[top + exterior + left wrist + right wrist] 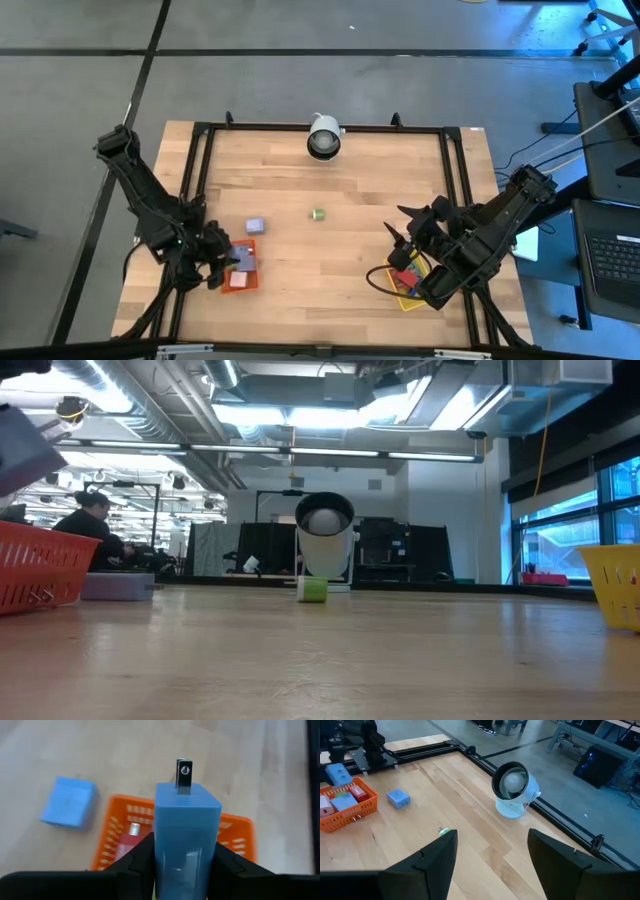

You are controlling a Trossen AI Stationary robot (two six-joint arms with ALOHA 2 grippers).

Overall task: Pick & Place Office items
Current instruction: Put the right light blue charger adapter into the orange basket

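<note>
The left hand (184,870) clamps a blue block (186,840) above the orange tray (235,832), which holds red and pink pieces. Another blue block (68,802) lies just beside the tray; a green piece (318,214) sits mid-worktop (340,180). The right hand (490,855) hangs spread wide, empty, over the yellow tray (408,297).
</note>
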